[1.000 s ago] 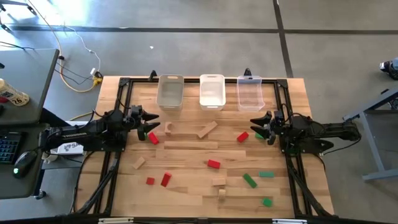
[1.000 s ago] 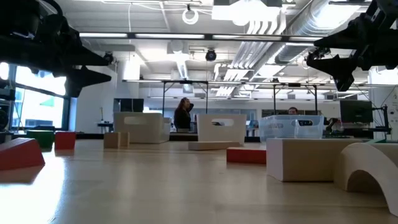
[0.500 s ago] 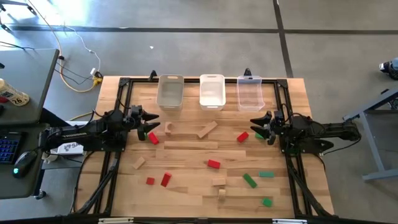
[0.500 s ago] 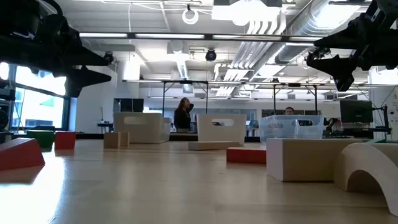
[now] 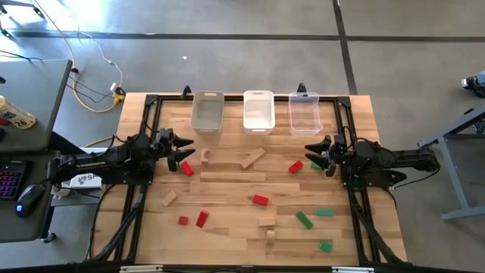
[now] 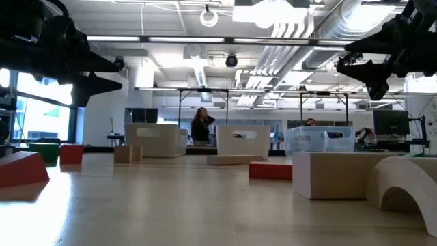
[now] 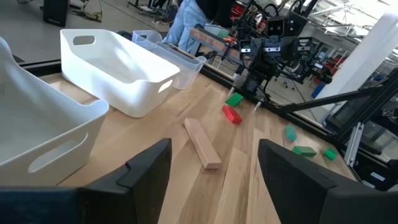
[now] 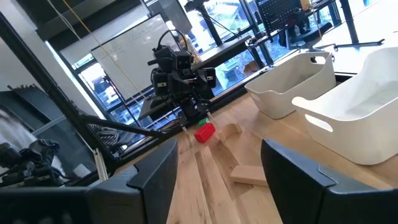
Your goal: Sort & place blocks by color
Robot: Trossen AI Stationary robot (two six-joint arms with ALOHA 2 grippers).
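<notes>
A: Where are the blocks [image 5: 260,200]?

B: All loose on the table [image 5: 227,227]: reds and tans mid-table, greens toward the right arm's side, a long tan plank [image 5: 232,177] in the middle. None is held or binned.

A: And the grippers?

B: The left gripper [image 5: 186,149] hovers just above a red block [image 5: 186,168] and a green one beside it, jaws spread and empty. The right gripper [image 5: 312,152] hangs by another red block [image 5: 295,166], jaws also spread, empty.

A: How should the first pick go?

B: I'd take the nearest red on each side. Come straight down, square the jaws across the block's short faces, and keep clear of the green neighbour so it isn't nudged.

A: The bins?

B: Three in a row at the far edge: grey bin [image 5: 207,111], white bin [image 5: 258,111], clear bin [image 5: 305,114]. All look empty. Settle one colour per bin first.
</notes>
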